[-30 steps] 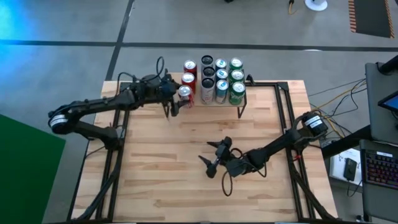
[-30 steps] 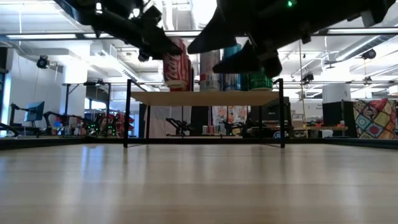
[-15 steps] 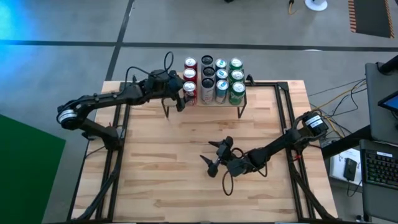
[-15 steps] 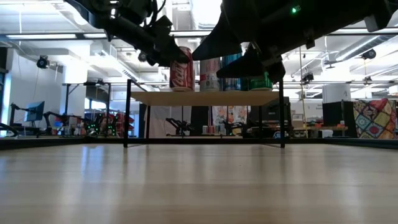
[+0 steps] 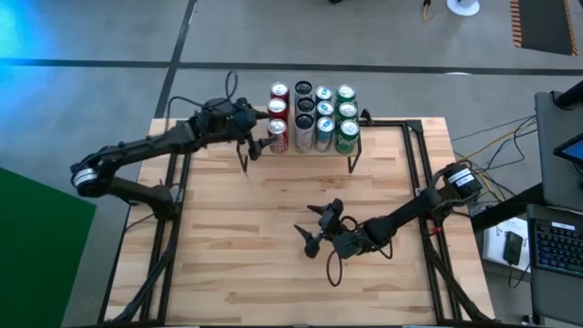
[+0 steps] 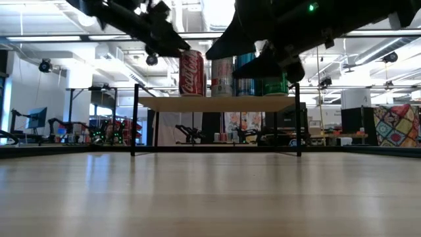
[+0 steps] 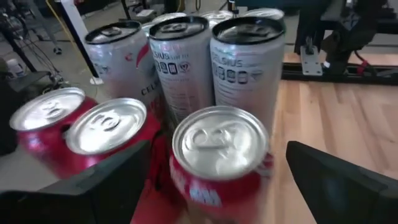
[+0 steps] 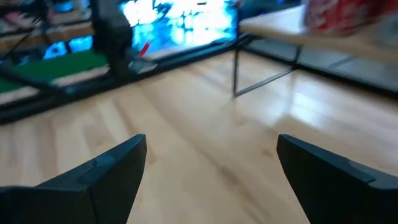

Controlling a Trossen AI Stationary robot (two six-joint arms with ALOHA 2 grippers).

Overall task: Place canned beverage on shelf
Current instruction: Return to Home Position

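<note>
A red cola can (image 6: pixel 191 72) stands upright on the left front part of the shelf (image 6: pixel 217 103), a light-wood board on thin black legs at the table's far edge. From above, this can (image 5: pixel 278 138) is the nearest of a red column. My left gripper (image 5: pixel 252 142) is open just left of it. In the left wrist view the can (image 7: pixel 217 155) lies between the two spread fingers (image 7: pixel 118 180), with a gap on each side. My right gripper (image 5: pixel 314 230) hovers open over the table's middle with nothing between its fingers (image 8: pixel 99 174).
Several more cans fill the shelf: two red ones (image 5: pixel 278 102), then black, silver (image 7: pixel 245 68) and green ones (image 5: pixel 346 128) to the right. A black frame rail (image 5: pixel 421 173) runs along the table's right side. Bare wood (image 5: pixel 237 246) lies in front of the shelf.
My left gripper has carried the tilted red can toward the table's far edge and stood it upright on the shelf's left front. It has let go, then drawn back a little to the left and up. The can stays where it was set.
</note>
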